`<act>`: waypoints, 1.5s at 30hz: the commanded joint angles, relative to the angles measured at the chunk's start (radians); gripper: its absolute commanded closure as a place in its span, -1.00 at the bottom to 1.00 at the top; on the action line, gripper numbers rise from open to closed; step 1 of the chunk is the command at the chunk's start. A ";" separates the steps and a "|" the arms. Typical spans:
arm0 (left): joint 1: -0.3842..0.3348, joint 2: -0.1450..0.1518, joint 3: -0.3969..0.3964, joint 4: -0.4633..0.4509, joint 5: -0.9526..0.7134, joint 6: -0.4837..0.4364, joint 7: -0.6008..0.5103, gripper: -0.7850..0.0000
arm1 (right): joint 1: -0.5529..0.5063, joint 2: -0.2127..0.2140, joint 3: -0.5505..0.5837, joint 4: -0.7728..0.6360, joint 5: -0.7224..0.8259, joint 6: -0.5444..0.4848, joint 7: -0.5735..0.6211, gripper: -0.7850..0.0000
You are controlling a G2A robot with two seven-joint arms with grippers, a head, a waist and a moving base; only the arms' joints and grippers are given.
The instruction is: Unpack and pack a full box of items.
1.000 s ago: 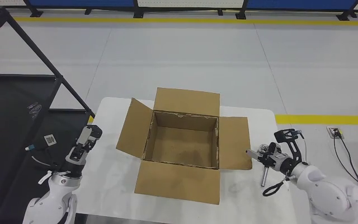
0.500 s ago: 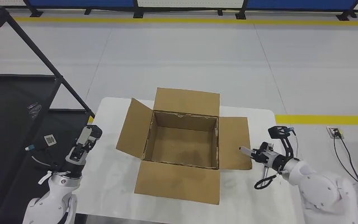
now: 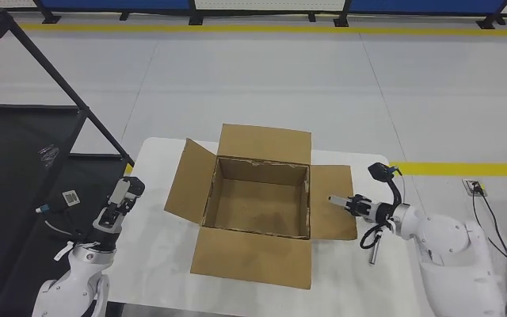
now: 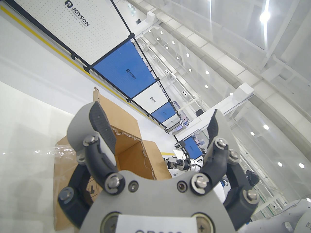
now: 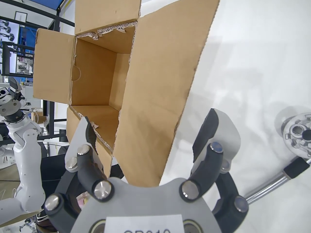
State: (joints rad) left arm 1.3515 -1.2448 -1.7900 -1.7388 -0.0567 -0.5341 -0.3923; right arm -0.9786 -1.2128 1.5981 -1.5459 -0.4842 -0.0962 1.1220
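Right gripper: fingers spread wide, nothing held. It hangs over the outer part of the box's right flap, fingertips aimed at the box opening. Contact with the flap: cannot tell.

Left gripper: fingers also wide apart, nothing between them. It is well apart from the box, out beyond the left flap, tips tilted upward.

Box: brown cardboard, upright on the white table, all four flaps folded outward. Bare cardboard floor and inner walls show through the opening. Torn corrugated edges run along the flap creases.
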 commanded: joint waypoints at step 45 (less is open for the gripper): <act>0.000 0.000 0.000 0.000 0.000 0.000 0.000 -1.00 | -0.292 0.078 0.088 -0.237 -0.396 0.214 -0.069 -1.00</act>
State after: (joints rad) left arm 1.3515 -1.2448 -1.7900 -1.7388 -0.0567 -0.5341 -0.3923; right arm -1.2765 -1.1350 1.6865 -1.8071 -0.8800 0.0985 1.0459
